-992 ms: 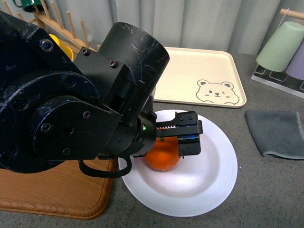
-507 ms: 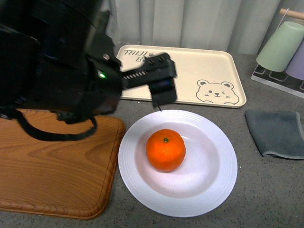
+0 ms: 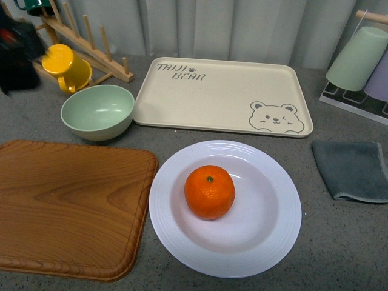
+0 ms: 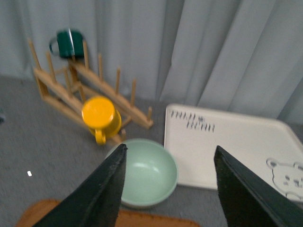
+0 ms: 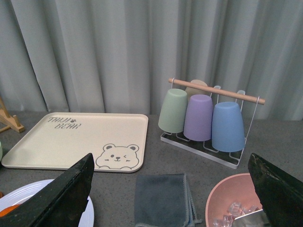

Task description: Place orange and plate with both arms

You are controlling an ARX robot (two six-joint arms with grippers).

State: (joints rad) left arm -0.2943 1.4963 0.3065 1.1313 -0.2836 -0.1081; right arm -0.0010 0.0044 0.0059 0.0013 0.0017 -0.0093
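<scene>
The orange (image 3: pixel 210 191) rests in the middle of the white plate (image 3: pixel 267 242), which lies flat on the grey table near its front edge. Nothing touches either one. My left gripper (image 4: pixel 168 189) is open and empty, held high above the pale green bowl (image 4: pixel 147 172), well away from the plate; in the front view only a dark blur of that arm (image 3: pixel 13 57) shows at the far left. My right gripper (image 5: pixel 173 194) is open and empty above the grey cloth (image 5: pixel 161 198). The plate's rim (image 5: pixel 33 187) and a sliver of the orange (image 5: pixel 5 211) show beside one finger.
A wooden board (image 3: pixel 66 206) lies left of the plate, with the green bowl (image 3: pixel 97 112) and a yellow mug (image 3: pixel 65 66) on a wooden rack behind it. The cream bear tray (image 3: pixel 224 97) is at the back. A cup rack (image 5: pixel 203 118) and pink bowl of ice (image 5: pixel 232 203) stand to the right.
The left arm rose from the orange and drew back to the far left. The orange stays on the plate, now in full view.
</scene>
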